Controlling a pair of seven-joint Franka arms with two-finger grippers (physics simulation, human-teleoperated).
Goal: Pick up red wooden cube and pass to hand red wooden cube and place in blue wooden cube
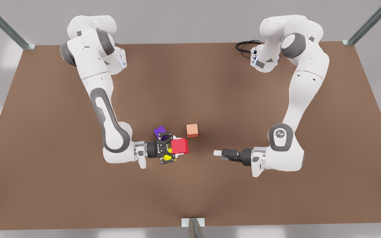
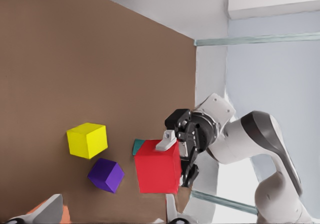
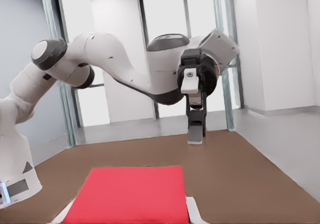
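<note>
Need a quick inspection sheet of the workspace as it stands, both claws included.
Surface: brown table, flat.
Job's things: red wooden cube gripped by the right claw; blue wooden cube shows only a sliver behind it.
Clutter: yellow cube, purple cube, pale orange cube.
Grippers: right claw shut on the red cube; left claw open, empty, facing it across a gap.
Cables: black cable by the left arm's base.
Surroundings: metal frame posts.

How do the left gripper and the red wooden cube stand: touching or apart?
Apart. The front view shows bare table between the left gripper and the red wooden cube, which the right gripper holds.
</note>
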